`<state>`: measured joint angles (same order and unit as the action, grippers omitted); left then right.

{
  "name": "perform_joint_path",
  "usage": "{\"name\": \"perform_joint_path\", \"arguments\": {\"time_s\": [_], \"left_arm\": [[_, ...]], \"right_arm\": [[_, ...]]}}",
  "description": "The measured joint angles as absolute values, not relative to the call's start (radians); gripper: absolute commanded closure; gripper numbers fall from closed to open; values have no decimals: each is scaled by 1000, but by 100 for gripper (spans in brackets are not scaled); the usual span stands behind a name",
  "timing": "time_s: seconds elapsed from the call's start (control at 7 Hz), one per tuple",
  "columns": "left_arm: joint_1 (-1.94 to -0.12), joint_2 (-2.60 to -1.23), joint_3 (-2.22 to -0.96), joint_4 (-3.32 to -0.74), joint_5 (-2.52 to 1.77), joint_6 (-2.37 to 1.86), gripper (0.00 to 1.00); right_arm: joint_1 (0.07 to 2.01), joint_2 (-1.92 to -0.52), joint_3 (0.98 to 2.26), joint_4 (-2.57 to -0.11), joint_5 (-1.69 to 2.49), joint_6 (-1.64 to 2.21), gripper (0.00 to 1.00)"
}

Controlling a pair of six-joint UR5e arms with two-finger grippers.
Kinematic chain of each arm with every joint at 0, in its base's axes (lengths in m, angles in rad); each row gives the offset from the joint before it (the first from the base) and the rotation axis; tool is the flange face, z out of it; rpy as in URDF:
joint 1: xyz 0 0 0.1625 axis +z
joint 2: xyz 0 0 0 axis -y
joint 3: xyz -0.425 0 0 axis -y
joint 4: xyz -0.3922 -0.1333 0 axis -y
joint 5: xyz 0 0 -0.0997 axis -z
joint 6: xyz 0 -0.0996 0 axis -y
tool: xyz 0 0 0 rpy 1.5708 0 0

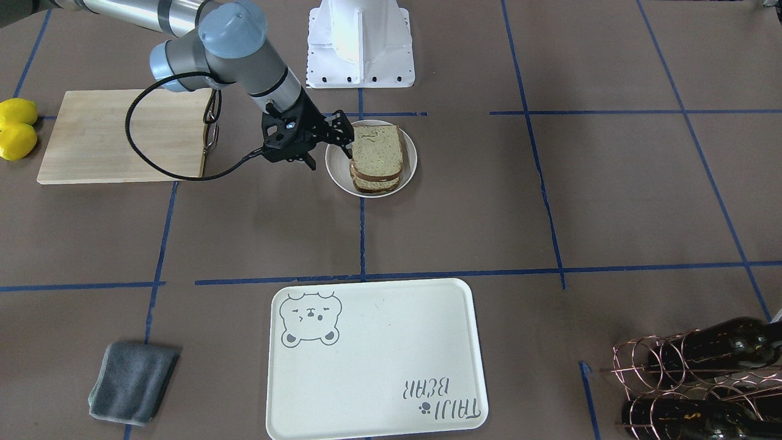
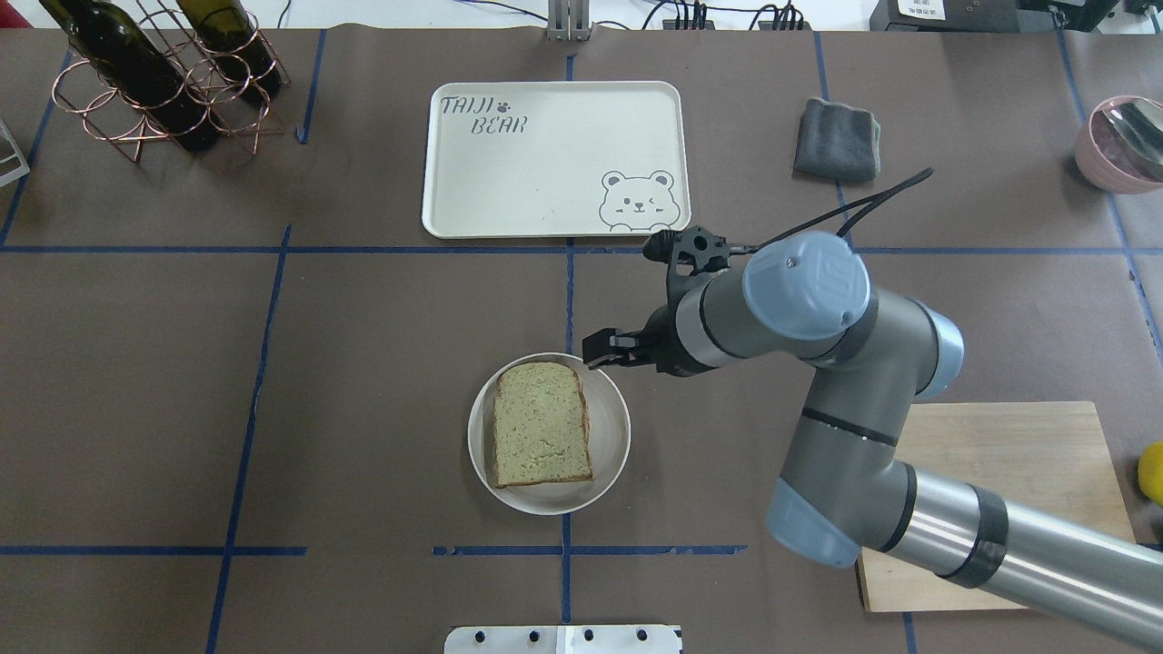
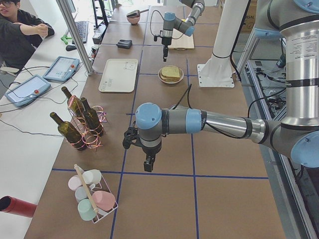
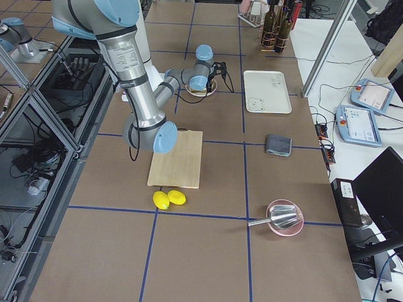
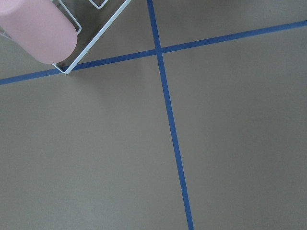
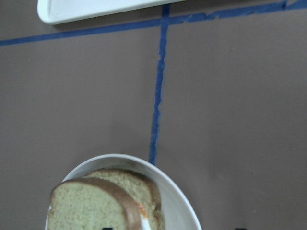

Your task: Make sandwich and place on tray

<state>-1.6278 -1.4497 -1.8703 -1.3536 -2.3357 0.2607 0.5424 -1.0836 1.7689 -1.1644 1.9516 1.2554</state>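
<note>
The sandwich [image 1: 377,153] is stacked on a small round white plate [image 1: 336,168] at mid table: two speckled bread slices with brown crusts. A strip of white and orange egg [image 6: 142,213] shows between them in the right wrist view. My right gripper [image 1: 330,146] is open and empty, just above the plate's rim on the cutting-board side, beside the sandwich and not touching it. The cream bear tray [image 1: 379,366] lies apart, across the blue tape line, with nothing on it. My left gripper [image 3: 148,164] hangs over bare table far from the sandwich; I cannot tell whether it is open or shut.
A wooden cutting board [image 1: 122,134] and two lemons [image 1: 17,128] lie beyond the right arm. A grey cloth [image 1: 133,382] lies beside the tray. A copper rack with wine bottles [image 2: 154,82], a pink bowl [image 2: 1122,141] and a cup rack [image 5: 43,28] stand at the edges.
</note>
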Motion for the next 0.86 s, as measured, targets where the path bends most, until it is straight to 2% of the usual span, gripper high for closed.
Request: {"name": "perform_joint_path", "arguments": {"time_s": [0.43,0.86], "left_arm": [[-1626,-1504,-1867,-1385,-2338,257,0],[-1619,-1527,-1753,-1693,-2396,227,0]], "right_arm": [[794,-1125,1826,-1478,2115,844,0],[1058,-1251,1775,-1621,2174,283,0]]}}
